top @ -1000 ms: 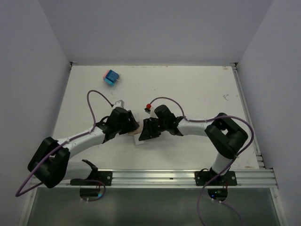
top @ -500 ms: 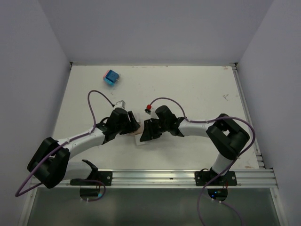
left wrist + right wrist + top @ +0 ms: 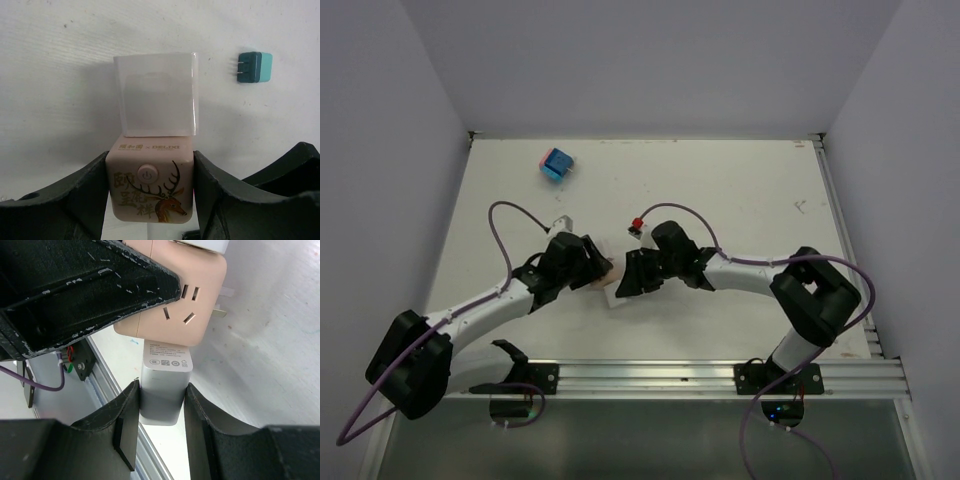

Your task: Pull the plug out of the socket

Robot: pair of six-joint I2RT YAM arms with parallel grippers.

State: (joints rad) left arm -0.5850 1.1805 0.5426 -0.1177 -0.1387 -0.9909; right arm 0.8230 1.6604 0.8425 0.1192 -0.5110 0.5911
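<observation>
Pink plastic shows in the lower middle of the left wrist view: the socket (image 3: 150,202), a small cube, is printed with "DELIXI" after some small characters and a cross. Below that are a round power button, a drawn deer and gold characters that we cannot read. The left gripper (image 3: 150,167) clamps the cube by its two sides at a medium spread. A clear block (image 3: 157,95) sits against the cube's far face.

From the right wrist we see the cube's holed face and a metal prong sticking out of its right side. The grey-white plug (image 3: 167,362) sits against the cube's underside, not pulled free. Its label carries fine print and a row of marks too small for us to read. The right gripper (image 3: 161,390) pinches the plug's body, jaws narrow.

Both grippers meet at the middle of the table (image 3: 740,190). A teal plug (image 3: 255,67) lies well apart, far left, prongs bare.
</observation>
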